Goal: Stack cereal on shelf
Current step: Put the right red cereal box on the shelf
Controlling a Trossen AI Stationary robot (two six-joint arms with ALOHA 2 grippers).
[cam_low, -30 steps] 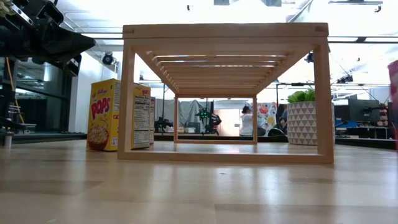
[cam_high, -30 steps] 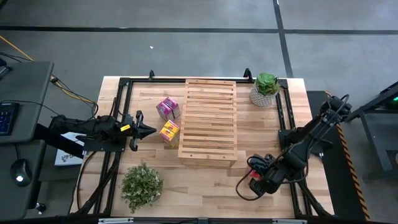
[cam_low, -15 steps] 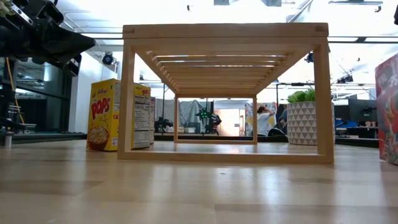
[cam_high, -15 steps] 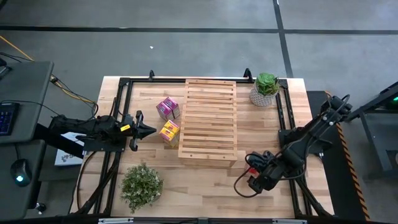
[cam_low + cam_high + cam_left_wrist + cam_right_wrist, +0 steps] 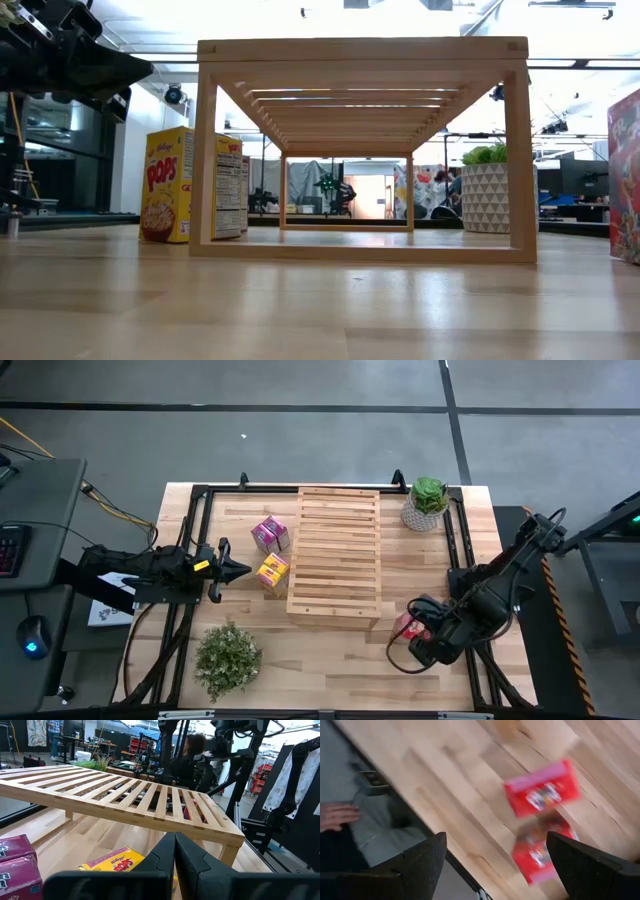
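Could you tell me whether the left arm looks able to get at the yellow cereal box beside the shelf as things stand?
Probably yes: the left gripper, fingers shut, hovers just beside the yellow cereal box with nothing between them; the shelf stands on the box's far side.

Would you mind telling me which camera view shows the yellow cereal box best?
The low view: the yellow cereal box stands upright there, its printed front readable, beside the shelf. The high view shows only its top; the left wrist view catches a corner behind the shut left gripper. The right wrist view misses it.
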